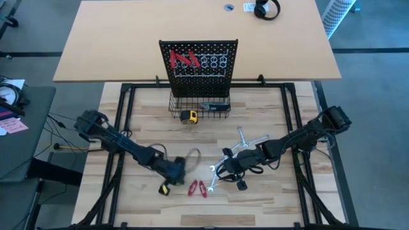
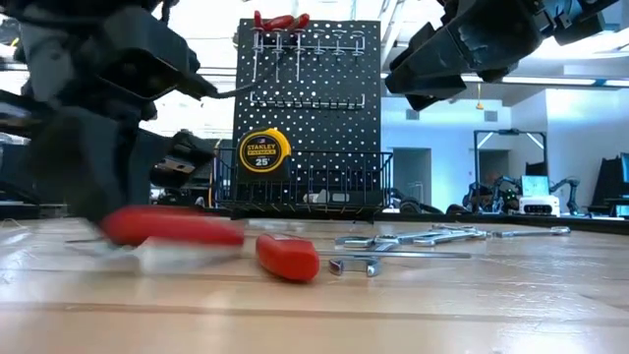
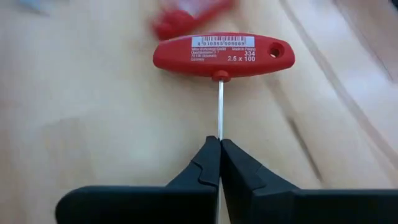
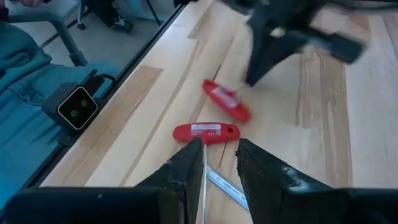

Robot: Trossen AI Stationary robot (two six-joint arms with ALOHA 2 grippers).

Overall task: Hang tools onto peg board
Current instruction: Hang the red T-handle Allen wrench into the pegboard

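Tools lie scattered on the front half of the wooden desk. Nearest the front edge are two red-handled T-shaped hex keys, side by side between the two arms. The left claw is pinched shut on the thin steel shaft of one T-handled key, whose red grip carries a white label; the grip is held just off the wood just ahead of the fingertips. In the overhead view this left claw sits low over the desk just left of the red keys, with a small yellow-and-black item beside it.

The right claw hovers with its fingers narrowly parted on either side of the shaft of the other red key, without gripping it; a flat silver wrench lies under it. From above, the right claw is just right of the keys.

Behind it, several slim silver wrenches lie fanned on the desk.

Farther back stands the black peg board, upright, with red T-handled hex keys hanging at its upper left and a row of ring hooks beside them. A yellow tape measure sits in the wire basket at its foot.
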